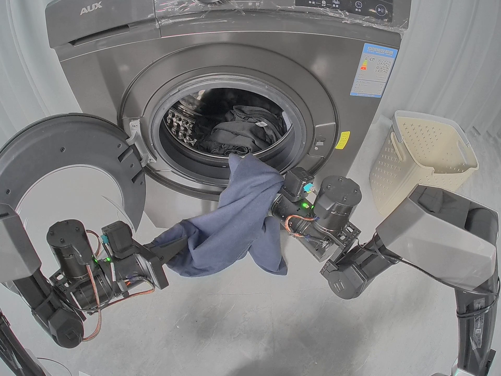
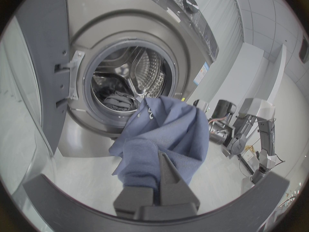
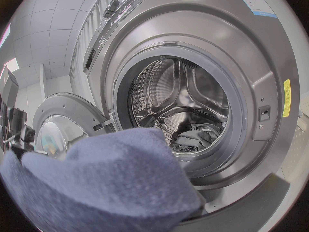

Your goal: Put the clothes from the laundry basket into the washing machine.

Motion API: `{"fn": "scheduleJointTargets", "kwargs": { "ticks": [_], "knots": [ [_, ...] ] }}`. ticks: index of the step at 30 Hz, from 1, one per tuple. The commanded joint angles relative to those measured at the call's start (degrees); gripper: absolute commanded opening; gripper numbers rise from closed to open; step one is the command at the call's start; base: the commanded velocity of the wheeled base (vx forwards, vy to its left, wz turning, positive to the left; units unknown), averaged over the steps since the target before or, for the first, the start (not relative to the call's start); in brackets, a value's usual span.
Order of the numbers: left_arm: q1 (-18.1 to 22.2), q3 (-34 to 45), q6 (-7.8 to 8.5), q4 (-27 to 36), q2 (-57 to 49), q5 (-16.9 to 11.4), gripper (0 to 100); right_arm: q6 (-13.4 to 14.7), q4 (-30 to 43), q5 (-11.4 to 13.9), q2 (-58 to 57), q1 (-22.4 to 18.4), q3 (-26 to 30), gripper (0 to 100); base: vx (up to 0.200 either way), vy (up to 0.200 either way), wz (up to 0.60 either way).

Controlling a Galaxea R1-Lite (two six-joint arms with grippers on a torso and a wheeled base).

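A blue garment (image 1: 235,220) hangs in front of the washing machine (image 1: 224,79), its top corner lying over the lower rim of the drum opening. My left gripper (image 1: 175,247) is shut on the garment's lower left end; its dark finger (image 2: 172,178) presses into the cloth (image 2: 167,129). My right gripper (image 1: 275,203) holds the garment's right side just below the opening, and the bunched cloth (image 3: 106,178) covers its fingers. Dark clothes (image 1: 240,129) lie inside the drum (image 3: 180,100).
The round washer door (image 1: 68,157) stands swung open to the left, close above my left arm. A cream laundry basket (image 1: 422,157) stands on the floor to the right of the machine. Bare grey floor (image 1: 235,319) lies in front.
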Motion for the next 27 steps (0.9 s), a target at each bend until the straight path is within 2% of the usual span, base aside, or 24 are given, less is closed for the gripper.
{"fn": "scheduleJointTargets", "kwargs": {
  "ticks": [1, 3, 4, 15, 16, 21, 27],
  "knots": [
    [0.16, 0.26, 0.18, -0.12, 4.93, -0.69, 0, 0.00, -0.08, -0.01, -0.33, 0.23, 0.05, 0, 0.000, 0.000, 0.00],
    [0.16, 0.35, 0.27, -0.21, 5.02, -1.48, 0, 0.00, 0.01, -0.01, -0.33, 0.23, -0.13, 0, 0.000, 0.000, 0.00],
    [-0.02, 0.26, 0.18, -0.21, 5.11, -1.48, 100, 0.00, 0.01, -0.01, -0.42, 0.23, -0.13, 0, 0.000, 0.000, 0.00],
    [-2.92, 3.25, 0.54, -0.21, 2.91, -2.62, 100, -0.09, 0.36, -0.01, -0.24, -0.74, -1.89, 0, 0.000, 0.000, 0.00],
    [-4.50, 5.19, 1.24, -0.21, 2.56, -2.62, 100, -0.09, 1.06, -0.01, 0.02, -1.62, -3.03, 0, 0.000, 0.000, 0.00],
    [-6.52, 7.21, 4.32, -0.21, 2.65, -2.44, 100, -0.09, 1.76, -0.01, 0.29, -2.32, -4.26, 0, 0.000, 0.000, 0.00],
    [-6.26, 2.20, 4.49, -0.21, 2.12, -2.27, 100, -0.18, 1.85, -0.10, 0.46, -1.62, -3.91, 0, 0.000, 0.000, 0.00]
  ]
}}
